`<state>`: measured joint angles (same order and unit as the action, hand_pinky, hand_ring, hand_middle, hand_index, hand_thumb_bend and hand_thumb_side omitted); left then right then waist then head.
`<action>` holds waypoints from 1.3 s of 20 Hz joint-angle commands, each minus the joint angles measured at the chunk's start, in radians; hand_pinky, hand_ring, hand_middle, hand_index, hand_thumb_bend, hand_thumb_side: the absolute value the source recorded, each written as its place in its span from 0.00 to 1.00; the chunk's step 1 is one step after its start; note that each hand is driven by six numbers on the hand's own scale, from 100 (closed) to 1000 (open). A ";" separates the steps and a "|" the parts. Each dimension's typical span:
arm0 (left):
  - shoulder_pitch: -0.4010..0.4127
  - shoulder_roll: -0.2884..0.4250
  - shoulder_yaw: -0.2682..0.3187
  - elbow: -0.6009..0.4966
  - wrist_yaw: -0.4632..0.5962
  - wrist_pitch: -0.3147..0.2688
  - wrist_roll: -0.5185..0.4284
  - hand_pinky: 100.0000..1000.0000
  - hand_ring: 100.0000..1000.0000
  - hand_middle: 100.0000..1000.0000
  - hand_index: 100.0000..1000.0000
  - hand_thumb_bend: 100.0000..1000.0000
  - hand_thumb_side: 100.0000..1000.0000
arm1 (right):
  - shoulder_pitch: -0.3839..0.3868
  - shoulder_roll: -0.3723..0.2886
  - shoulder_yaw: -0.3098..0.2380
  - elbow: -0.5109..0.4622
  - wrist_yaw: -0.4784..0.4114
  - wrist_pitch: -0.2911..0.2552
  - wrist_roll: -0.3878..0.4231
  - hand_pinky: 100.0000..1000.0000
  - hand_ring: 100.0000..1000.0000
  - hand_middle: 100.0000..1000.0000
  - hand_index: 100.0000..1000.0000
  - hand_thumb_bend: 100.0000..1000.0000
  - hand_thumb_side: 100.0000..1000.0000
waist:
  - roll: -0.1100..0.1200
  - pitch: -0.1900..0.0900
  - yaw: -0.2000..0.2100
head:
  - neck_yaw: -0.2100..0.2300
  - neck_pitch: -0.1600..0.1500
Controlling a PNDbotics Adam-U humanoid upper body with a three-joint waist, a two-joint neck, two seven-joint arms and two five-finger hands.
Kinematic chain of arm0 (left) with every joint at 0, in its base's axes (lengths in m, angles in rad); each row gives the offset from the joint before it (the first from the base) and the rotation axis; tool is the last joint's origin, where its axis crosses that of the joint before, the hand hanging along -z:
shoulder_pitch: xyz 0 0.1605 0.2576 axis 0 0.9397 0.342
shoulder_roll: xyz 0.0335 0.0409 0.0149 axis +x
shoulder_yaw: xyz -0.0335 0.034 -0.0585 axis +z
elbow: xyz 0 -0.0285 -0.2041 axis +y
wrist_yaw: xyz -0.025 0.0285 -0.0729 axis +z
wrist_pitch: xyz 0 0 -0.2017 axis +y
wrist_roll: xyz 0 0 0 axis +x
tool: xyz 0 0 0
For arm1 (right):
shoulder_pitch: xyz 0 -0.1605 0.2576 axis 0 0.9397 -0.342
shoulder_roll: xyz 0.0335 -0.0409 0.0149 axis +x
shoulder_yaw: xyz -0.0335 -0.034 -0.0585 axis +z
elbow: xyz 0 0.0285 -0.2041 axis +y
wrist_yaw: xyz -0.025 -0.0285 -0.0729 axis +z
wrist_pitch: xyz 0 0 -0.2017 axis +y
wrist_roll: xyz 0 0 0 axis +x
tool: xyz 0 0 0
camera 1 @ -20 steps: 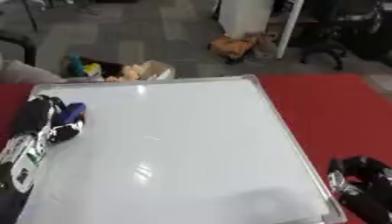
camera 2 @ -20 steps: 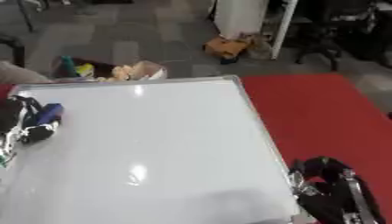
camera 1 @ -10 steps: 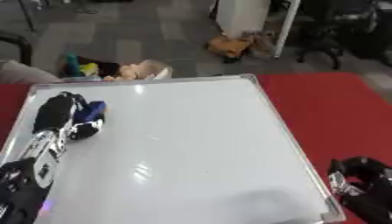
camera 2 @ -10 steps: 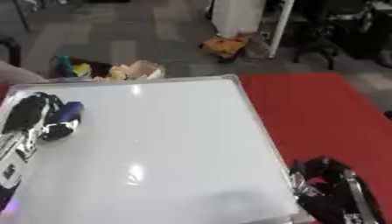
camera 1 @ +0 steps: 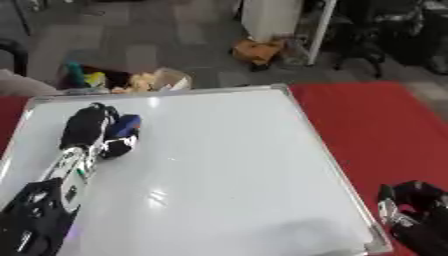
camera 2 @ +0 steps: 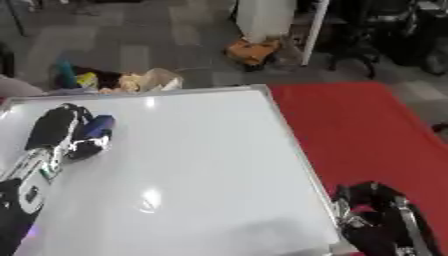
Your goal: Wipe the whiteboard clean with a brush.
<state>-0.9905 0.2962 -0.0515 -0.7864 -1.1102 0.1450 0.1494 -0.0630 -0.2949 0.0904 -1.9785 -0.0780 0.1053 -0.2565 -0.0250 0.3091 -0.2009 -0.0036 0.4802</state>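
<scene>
Left hand [camera 1: 92, 131] is out over the whiteboard [camera 1: 219, 165], up in its far left part, black fingers curled round a small blue brush [camera 1: 125, 126] that peeks out on the hand's right side and sits down against the glossy white surface. The arm behind it runs back toward the lower left corner, silver and black, with a green fleck on the wrist. The board is a big flat rectangle with a thin silver frame and rounded corner caps, bright glare spots on its sheen, and a faint grey smudge low near the right corner. It lies on a red cloth [camera 1: 376, 130] that looks matte and soft. Right hand [camera 2: 376, 220] waits at the lower right, just off the board's edge on the red, black with shiny metal bits, fingers pointing left and relaxed, holding nothing. Beyond the board's far edge, grey carpet tiles [camera 1: 131, 50] and a heap of colourful clutter [camera 1: 122, 82].
</scene>
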 commanded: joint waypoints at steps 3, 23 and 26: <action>0.005 -0.054 -0.035 0.028 -0.025 -0.022 -0.016 0.27 0.56 0.41 0.55 0.31 0.28 | -0.012 -0.008 -0.002 -0.022 0.005 -0.003 0.004 0.08 0.42 0.29 0.43 0.00 0.00 | 0.000 0.000 -0.011 | 0.002 -0.015; -0.008 -0.047 -0.030 0.046 -0.092 -0.014 0.016 0.29 0.53 0.41 0.56 0.32 0.28 | -0.019 -0.005 -0.001 -0.021 0.006 -0.002 0.009 0.08 0.42 0.29 0.43 0.00 0.00 | 0.006 0.010 -0.025 | 0.000 -0.023; -0.012 -0.028 -0.024 0.051 -0.124 0.006 0.049 0.30 0.48 0.41 0.56 0.32 0.27 | -0.020 -0.006 -0.001 -0.021 0.006 -0.003 0.009 0.08 0.42 0.29 0.43 0.00 0.00 | 0.007 0.011 -0.029 | -0.001 -0.024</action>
<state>-1.0146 0.2639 -0.0738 -0.7854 -1.2104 0.1426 0.1950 -0.0755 -0.2919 0.0931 -1.9785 -0.0780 0.1038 -0.2493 -0.0170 0.3246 -0.2275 -0.0023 0.4670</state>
